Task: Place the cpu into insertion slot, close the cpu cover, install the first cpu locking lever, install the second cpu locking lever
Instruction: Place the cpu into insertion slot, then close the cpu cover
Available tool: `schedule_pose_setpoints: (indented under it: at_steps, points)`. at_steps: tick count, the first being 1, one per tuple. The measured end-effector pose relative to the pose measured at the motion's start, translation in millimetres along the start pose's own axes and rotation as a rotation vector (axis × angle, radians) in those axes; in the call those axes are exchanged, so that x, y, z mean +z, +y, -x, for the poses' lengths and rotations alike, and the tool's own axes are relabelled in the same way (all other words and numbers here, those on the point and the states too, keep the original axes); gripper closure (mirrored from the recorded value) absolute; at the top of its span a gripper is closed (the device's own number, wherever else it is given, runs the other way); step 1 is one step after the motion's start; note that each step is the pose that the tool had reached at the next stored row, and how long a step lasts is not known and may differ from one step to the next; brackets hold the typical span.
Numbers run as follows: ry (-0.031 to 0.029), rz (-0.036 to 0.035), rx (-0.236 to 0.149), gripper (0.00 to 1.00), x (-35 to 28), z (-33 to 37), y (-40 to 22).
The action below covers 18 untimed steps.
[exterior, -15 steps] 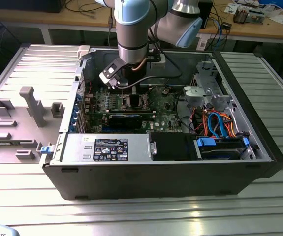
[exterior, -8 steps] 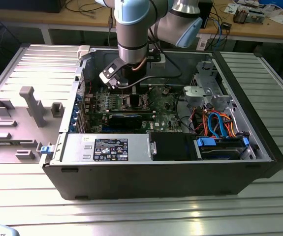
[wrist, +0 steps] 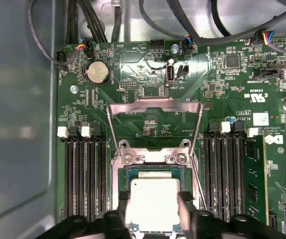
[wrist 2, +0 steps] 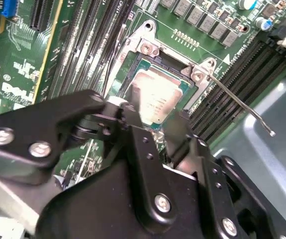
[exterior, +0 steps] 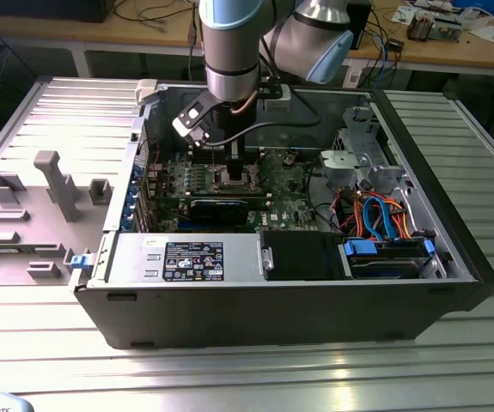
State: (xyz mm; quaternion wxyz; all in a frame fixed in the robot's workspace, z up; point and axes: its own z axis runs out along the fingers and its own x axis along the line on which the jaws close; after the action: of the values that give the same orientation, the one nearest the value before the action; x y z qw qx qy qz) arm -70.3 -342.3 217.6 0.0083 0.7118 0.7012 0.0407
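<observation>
Ribbed metal bench (exterior: 229,378) carrying an open computer case (exterior: 272,313). Gripper (wrist: 155,216) is closing just above the cpu (wrist: 155,199) but does not hold it, so the chip lies free of its fingers, at the insertion slot (wrist: 155,170), seated or not I cannot tell. The cpu cover (wrist: 155,105) stands flipped open beyond. Chip looks light, rigid, smooth-topped and probably fragile underneath, so edge holds seem safest

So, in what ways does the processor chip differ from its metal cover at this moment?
The chip is a solid plate, while the cover is an open frame with the green board visible through its window. The chip lies flat over the socket, but the cover is swung open, away from it. Both are silver metal and roughly square.
</observation>
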Motion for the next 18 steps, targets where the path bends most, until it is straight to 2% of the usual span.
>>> schedule_pose_setpoints:
  at_steps: [1,3,4,5,7,18]
  points:
    - [0.0001,-0.0019,0.0,0.53,-2.4,-0.1,0.3]
    - [0.0003,-0.0031,0.0,0.65,-3.0,-0.2,0.3]
    - [0.0001,-0.0033,0.0,0.77,-3.1,-0.2,0.4]
    - [-0.0001,-0.0034,0.0,0.77,-3.2,-0.1,0.4]
    - [-0.0001,-0.0034,0.0,0.89,-3.2,-0.2,0.4]
    - [-0.0001,-0.0037,0.0,0.89,-3.2,-0.1,0.4]
